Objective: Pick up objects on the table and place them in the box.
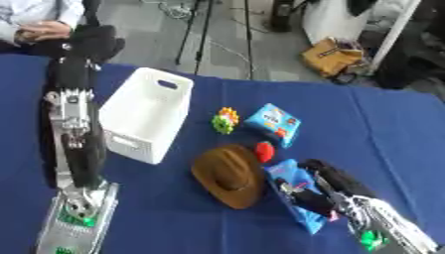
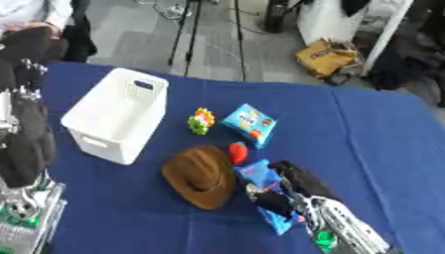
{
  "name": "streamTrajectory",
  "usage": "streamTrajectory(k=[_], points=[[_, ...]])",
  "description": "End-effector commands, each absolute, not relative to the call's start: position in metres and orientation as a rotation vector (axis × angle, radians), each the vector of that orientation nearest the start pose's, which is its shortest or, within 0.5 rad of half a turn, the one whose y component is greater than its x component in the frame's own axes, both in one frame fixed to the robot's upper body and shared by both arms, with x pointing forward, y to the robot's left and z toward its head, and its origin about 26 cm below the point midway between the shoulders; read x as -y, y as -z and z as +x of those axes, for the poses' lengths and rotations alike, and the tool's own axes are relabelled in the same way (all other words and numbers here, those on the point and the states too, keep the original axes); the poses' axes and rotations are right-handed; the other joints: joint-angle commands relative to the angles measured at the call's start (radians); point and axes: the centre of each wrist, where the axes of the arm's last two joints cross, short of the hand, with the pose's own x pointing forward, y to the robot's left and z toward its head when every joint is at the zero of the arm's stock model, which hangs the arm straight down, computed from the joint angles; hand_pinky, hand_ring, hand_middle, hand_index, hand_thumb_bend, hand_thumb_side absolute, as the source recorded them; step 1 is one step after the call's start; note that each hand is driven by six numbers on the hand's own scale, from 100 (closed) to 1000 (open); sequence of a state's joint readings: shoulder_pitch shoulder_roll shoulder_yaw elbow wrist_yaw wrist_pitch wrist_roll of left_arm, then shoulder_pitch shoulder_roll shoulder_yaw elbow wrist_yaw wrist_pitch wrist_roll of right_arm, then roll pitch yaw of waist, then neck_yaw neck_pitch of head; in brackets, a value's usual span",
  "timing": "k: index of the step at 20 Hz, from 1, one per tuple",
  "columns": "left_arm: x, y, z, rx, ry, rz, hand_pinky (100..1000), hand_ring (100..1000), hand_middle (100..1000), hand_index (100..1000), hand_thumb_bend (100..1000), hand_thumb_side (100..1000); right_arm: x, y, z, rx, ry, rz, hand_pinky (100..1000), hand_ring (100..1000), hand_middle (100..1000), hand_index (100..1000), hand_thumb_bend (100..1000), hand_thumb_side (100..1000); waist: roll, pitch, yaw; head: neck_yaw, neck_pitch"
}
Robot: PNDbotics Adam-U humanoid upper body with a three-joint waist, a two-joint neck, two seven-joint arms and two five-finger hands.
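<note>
Both head eyes look forward and down at a slant, sharing the blue table (image 1: pixel 391 129) nearby.

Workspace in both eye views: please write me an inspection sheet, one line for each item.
Surface: table under a blue cloth.
Job's things: white box at left, nothing seen inside; brown hat; red thing; green-yellow toy; blue packet; blue bag.
Clutter: nothing seen.
Hands: right hand just above the blue bag, fingers open; left hand hangs left of the box, holding nothing.
Cables: on the floor beyond the table.
Surroundings: yellow bag on the floor.
</note>
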State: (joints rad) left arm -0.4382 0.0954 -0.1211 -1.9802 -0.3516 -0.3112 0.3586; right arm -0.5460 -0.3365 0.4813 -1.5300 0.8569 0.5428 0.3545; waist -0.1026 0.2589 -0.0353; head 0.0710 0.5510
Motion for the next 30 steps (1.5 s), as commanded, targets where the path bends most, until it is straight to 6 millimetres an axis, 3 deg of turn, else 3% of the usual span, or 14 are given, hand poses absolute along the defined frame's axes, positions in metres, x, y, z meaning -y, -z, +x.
streamTrajectory(k=[1,16,19,23,30], points=[[-0.174,-0.223,0.304,-3.453,-0.043,-0.300,810,736,729,736,100,1000,0.157,-0.124,0.366,1.275,-1.230,-0.812,915,990,983,1000,433,949,0.005,-0.013,0.001,-0.006,-0.007],[-0.172,-0.224,0.304,-3.461,-0.028,-0.263,808,737,729,734,100,1000,0.160,-0.107,0.374,1.259,-1.210,-0.813,892,963,965,1000,414,868,0.010,-0.005,0.010,-0.016,-0.010],[-0.172,-0.224,0.304,-3.464,-0.023,-0.256,807,737,728,729,100,1000,0.161,-0.104,0.374,1.246,-1.223,-0.814,862,939,962,1000,440,791,0.009,-0.005,0.008,-0.016,-0.009],[-0.172,-0.224,0.304,-3.467,-0.017,-0.251,806,736,726,725,100,1000,0.162,-0.101,0.375,1.233,-1.237,-0.811,853,935,961,1000,445,758,0.009,-0.005,0.007,-0.015,-0.008],[-0.172,-0.224,0.304,-3.472,-0.007,-0.249,806,735,724,723,100,1000,0.163,-0.098,0.376,1.215,-1.238,-0.805,773,883,934,1000,414,653,0.010,-0.004,0.002,-0.016,-0.007]])
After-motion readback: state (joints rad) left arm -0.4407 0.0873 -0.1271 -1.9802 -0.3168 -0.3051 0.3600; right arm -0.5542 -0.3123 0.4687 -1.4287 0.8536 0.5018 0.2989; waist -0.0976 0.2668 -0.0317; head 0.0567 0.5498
